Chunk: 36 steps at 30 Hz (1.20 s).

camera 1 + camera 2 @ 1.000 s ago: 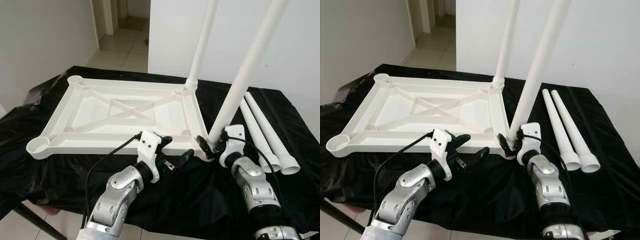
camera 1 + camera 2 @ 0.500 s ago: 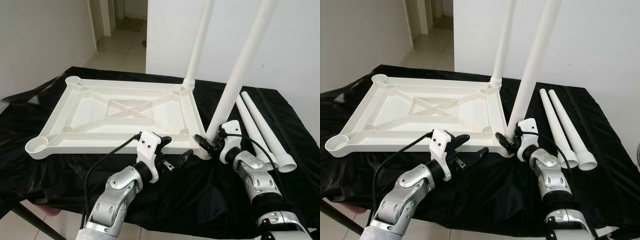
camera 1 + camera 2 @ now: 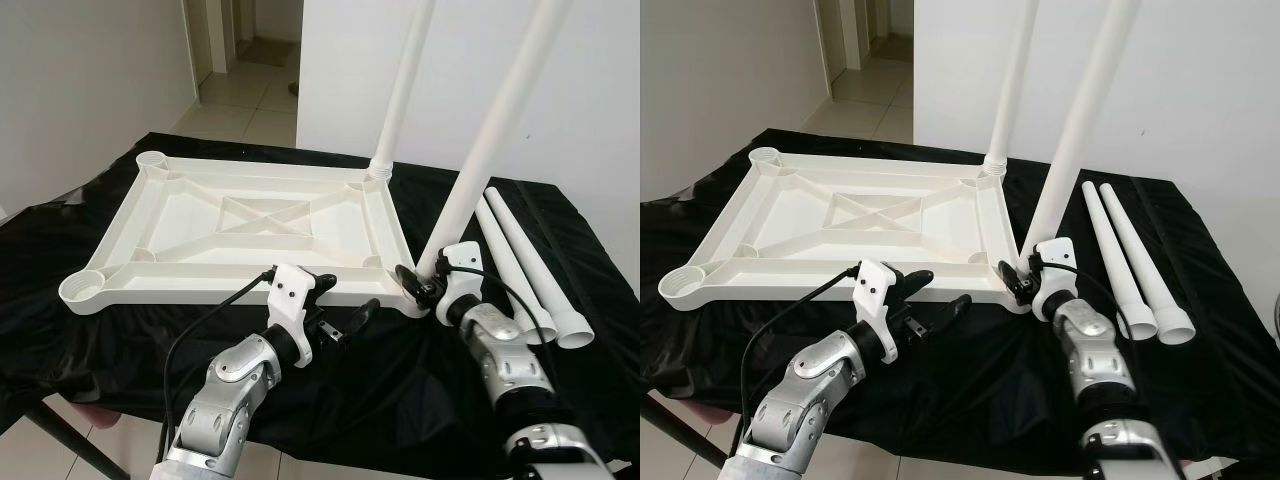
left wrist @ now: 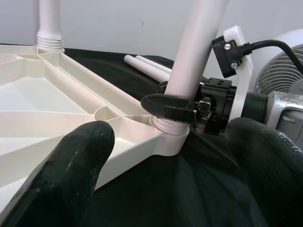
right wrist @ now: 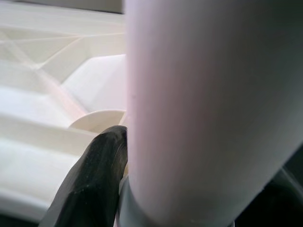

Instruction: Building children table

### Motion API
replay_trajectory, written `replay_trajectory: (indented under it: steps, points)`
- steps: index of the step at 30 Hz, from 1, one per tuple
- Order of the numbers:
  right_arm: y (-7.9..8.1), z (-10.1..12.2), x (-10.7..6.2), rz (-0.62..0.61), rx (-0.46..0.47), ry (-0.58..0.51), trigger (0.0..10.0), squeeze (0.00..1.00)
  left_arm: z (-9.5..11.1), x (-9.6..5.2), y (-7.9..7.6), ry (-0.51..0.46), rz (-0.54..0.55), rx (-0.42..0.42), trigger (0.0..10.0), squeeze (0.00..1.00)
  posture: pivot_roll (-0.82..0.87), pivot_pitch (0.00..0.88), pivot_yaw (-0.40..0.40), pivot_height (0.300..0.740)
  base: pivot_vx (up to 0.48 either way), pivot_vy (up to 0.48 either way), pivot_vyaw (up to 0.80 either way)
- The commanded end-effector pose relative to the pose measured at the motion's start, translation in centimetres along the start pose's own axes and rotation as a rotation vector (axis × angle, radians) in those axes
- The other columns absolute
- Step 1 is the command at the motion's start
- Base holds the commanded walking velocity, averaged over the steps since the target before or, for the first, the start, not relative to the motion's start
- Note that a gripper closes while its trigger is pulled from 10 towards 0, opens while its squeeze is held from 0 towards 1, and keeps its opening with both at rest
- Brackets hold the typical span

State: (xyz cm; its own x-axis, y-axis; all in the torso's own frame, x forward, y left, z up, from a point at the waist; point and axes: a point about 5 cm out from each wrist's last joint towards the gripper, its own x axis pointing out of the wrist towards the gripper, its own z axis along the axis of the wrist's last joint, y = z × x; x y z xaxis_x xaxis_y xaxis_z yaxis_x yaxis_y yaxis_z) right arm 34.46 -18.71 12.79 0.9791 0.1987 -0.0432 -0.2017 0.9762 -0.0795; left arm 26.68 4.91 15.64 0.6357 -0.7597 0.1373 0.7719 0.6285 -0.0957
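Lying upside down on a bench (image 3: 90, 340) draped in black cloth (image 3: 400, 370): 1 white plastic children's tabletop (image 3: 240, 230), ribbed underside up, with a round socket at each corner. Item 2: 1 white leg (image 3: 400, 90) standing upright in the far right corner socket. Item 3: 1 second white leg (image 3: 490, 140), its foot seated at the near right corner socket (image 4: 168, 137) and its shaft leaning away to the right. Item 4: right claw (image 3: 420, 287), fingers clamped around the base of the second white leg just above the socket; 1 black finger (image 4: 168, 106) wraps the shaft in the left wrist view. Item 5: left claw (image 3: 345, 305), fingers apart and holding nothing, poised at the near edge of the tabletop, just left of the near right corner. Item 6: 2 loose white legs (image 3: 530, 270) lying side by side on the cloth to the right of the tabletop, wide ends toward the robot. Surroundings: white wall (image 3: 600, 90) behind, tiled floor (image 3: 250, 110) through a doorway at far left.
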Motion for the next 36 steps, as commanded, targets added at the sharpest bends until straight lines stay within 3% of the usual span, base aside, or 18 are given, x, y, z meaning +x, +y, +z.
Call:
replay_trajectory:
  steps: [1, 7, 13, 20, 22, 23, 24, 30, 36]
  points:
    - [-0.6, -1.7, -0.8, -0.137, 0.048, 0.069, 0.0, 0.00, 0.1, 0.1, 0.2, 0.001, 0.061, 0.010, 10.0, 0.00, 0.03, 0.032, -0.050, 0.740, 0.000, 0.000, 0.00]
    - [0.3, -1.6, -1.0, -0.246, 0.064, 0.057, 0.0, 0.00, 0.1, 0.3, 0.1, 0.000, 0.050, 0.011, 10.0, 0.00, 0.02, 0.027, -0.044, 0.740, 0.000, 0.000, 0.00]
    - [2.2, -1.2, -0.9, -0.462, 0.137, 0.071, 0.0, 0.00, 0.1, 0.6, 0.2, -0.001, 0.041, 0.014, 10.0, 0.00, 0.01, 0.025, -0.048, 0.740, 0.000, 0.000, 0.00]
    - [2.6, 0.0, -0.7, -0.446, 0.153, 0.028, 0.0, 0.00, -0.1, 0.7, -0.2, -0.003, 0.035, -0.001, 10.0, 0.00, 0.01, 0.024, -0.050, 0.740, 0.000, 0.000, 0.00]
    - [2.8, 0.4, -0.7, -0.408, 0.171, -0.004, 10.0, 0.00, -0.1, 0.7, -0.3, -0.002, 0.034, 0.000, 10.0, 0.00, 0.01, 0.021, -0.053, 0.740, 0.000, 0.000, 0.00]
    - [2.8, 0.4, -0.7, -0.408, 0.171, -0.004, 10.0, 0.00, -0.1, 0.7, -0.3, -0.002, 0.034, 0.000, 10.0, 0.00, 0.01, 0.021, -0.053, 0.740, 0.000, 0.000, 0.00]
    - [2.9, 0.8, -0.6, -0.367, 0.184, -0.044, 10.0, 1.00, 0.0, 0.7, -0.1, -0.006, 0.039, 0.015, 10.0, 0.00, 0.02, 0.016, -0.057, 0.740, 0.000, 0.000, 0.00]
    - [3.2, 2.1, -0.7, -0.257, 0.176, -0.138, 10.0, 1.00, 0.1, 0.4, 0.2, -0.007, 0.044, 0.039, 10.0, 0.00, 0.02, 0.011, -0.053, 0.740, 0.000, 0.000, 0.00]
    - [1.7, 3.2, -1.5, -0.199, 0.121, -0.209, 10.0, 1.00, -0.4, 0.3, 0.2, 0.034, 0.015, 0.064, 10.0, 0.00, 0.03, 0.000, -0.059, 0.740, 0.000, 0.000, 0.00]
